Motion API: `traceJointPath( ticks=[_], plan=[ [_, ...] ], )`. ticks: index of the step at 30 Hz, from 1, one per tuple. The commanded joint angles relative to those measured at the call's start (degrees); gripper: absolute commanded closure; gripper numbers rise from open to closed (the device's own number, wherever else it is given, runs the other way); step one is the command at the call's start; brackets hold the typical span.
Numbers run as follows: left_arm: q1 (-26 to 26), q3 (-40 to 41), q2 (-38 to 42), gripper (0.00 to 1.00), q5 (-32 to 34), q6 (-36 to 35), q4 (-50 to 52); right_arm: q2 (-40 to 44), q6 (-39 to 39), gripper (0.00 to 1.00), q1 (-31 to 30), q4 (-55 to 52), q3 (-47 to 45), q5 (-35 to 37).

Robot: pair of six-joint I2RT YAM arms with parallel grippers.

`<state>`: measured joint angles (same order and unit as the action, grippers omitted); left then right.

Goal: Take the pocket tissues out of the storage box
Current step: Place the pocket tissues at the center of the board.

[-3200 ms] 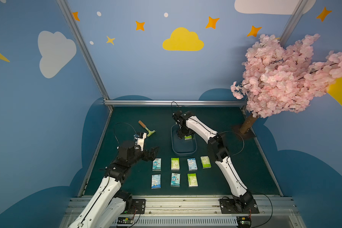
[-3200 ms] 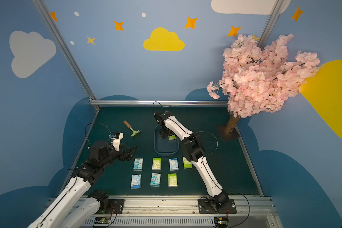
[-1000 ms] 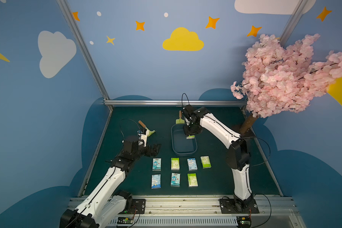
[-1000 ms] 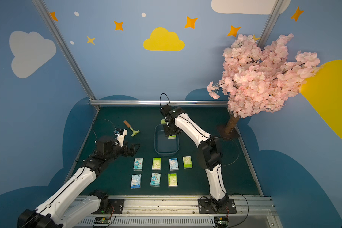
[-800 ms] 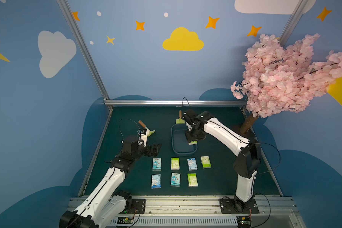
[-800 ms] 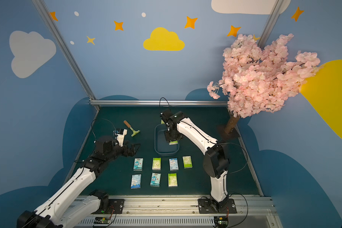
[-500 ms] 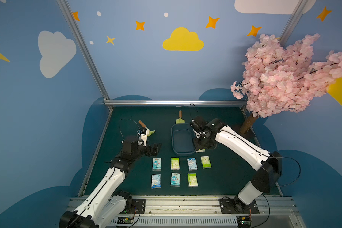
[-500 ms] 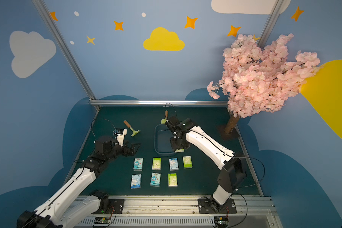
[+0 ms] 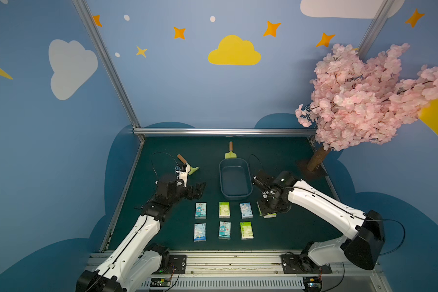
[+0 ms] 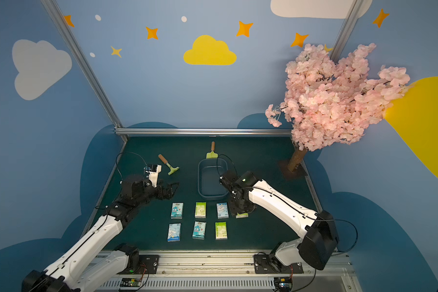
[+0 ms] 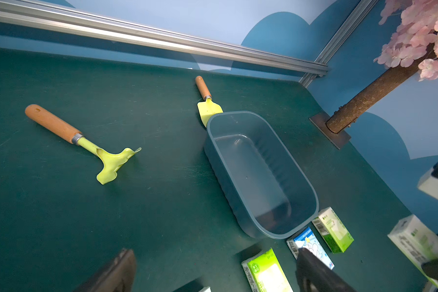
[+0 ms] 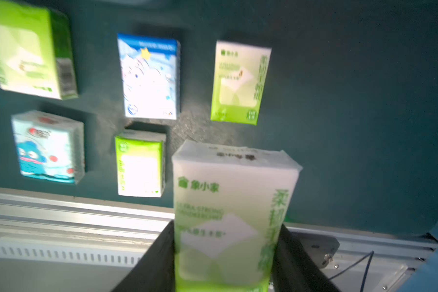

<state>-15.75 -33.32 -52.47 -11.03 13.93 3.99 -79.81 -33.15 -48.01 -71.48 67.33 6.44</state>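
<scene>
- right gripper (image 12: pixel 226 225) has its jaws partly closed on the long sides of a pale green packet (image 12: pixel 228 192), which is held clear of the mat (image 9: pixel 288 237). in the right wrist view it hangs by the free end of the near row.
- near row of pocket tissues, closest to the rail: a blue packet (image 9: pixel 199 232), a second blue packet (image 9: pixel 224 230) and a green packet (image 9: pixel 246 230). they lie flat and apart, and the place beside the green one is bare.
- far row, just beyond: a third blue packet (image 9: pixel 200 210), a second green packet (image 9: pixel 224 209), a fourth blue packet (image 9: pixel 245 210) and a third green packet (image 11: pixel 333 228). the last is largely hidden under the right arm in both top views.
- left gripper (image 9: pixel 196 189) hovers over the mat beside the far row, fingers spread wide, gripping nothing.
- storage box (image 11: pixel 225 187) sits just behind the far row. its floor shows bare in the left wrist view and in both top views, so i judge the emptying itself done.
- left to do, as i judge it: lower the held packet onto the free place, open the jaws and draw back. seven packets lie outside and the eighth is out but not yet set down.
- farthest back, a trowel (image 9: pixel 230 153) lies right at the box's far end and a rake (image 10: pixel 168 165) lies well to its left. neither belongs to the task.
</scene>
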Motion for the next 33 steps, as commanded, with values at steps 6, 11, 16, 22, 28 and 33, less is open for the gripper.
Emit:
traceJointPath(
  ticks=[6, 11, 16, 22, 28, 33],
  plan=[
    [0.2, 0.3, 1.1, 0.00, 1.3, 0.4, 0.2, 3.7, -3.7, 0.44, -1.3, 5.2, -10.9, -2.3],
    [0.2, 0.0, 1.2, 0.00, 1.9, 0.2, 0.8, 2.2, -5.0, 0.44, -2.5, 9.6, -14.7, -3.2],
    [0.2, 0.0, 1.3, 0.00, 2.0, 0.7, 1.1, -0.8, -5.8, 0.44, -3.1, 13.7, -17.7, -4.6],
    [0.2, 0.2, 1.5, 0.00, 2.4, 1.3, 1.2, -4.5, -6.7, 0.44, -3.3, 18.3, -20.4, -6.9],
    [0.2, 0.1, 1.7, 0.00, 2.6, 1.0, 1.7, -6.0, -7.0, 0.44, -3.4, 19.8, -21.0, -7.4],
    [0.2, 0.1, 1.7, 0.00, 3.0, 1.0, 1.7, -6.4, -6.8, 0.43, -3.4, 19.7, -21.6, -7.3]
  ],
)
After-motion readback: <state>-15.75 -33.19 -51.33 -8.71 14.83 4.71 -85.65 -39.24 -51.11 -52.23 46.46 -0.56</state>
